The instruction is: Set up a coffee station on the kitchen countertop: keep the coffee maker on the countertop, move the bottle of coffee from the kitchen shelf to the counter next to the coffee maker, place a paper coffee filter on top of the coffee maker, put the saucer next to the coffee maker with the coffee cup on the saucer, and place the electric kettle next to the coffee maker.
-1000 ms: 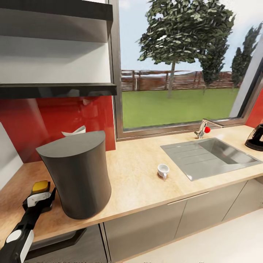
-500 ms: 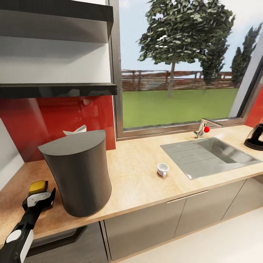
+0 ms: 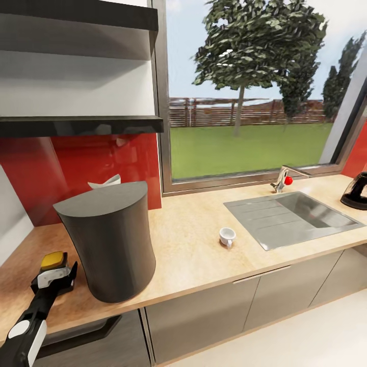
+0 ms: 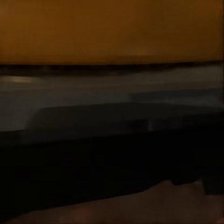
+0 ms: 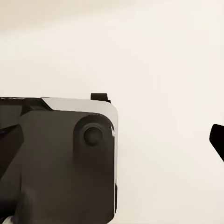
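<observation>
The tall dark-grey coffee maker (image 3: pixel 109 242) stands on the light wood kitchen countertop (image 3: pixel 193 255) at the left. Left of it stands the bottle of coffee (image 3: pixel 54 261), its yellow cap showing above my left gripper (image 3: pixel 55 279), which hugs the bottle's body and looks shut on it. That cap (image 4: pixel 112 30) sits very close in the left wrist view. The white paper coffee filter (image 3: pixel 105 182) lies behind the coffee maker by the red wall. The coffee cup (image 3: pixel 227 237) stands alone mid-counter. The electric kettle (image 3: pixel 356 191) is at the far right. The saucer is out of view.
A steel sink (image 3: pixel 290 216) with a faucet (image 3: pixel 283 179) is set into the counter on the right. The dark kitchen shelf (image 3: pixel 81 125) hangs above the coffee maker. The right wrist view looks at a dark robot part (image 5: pixel 58 158) over pale floor.
The counter and the things on it shifted slightly up in the head view a second ago, so the camera moved. The gripper, the bottle and the other things have stayed put since.
</observation>
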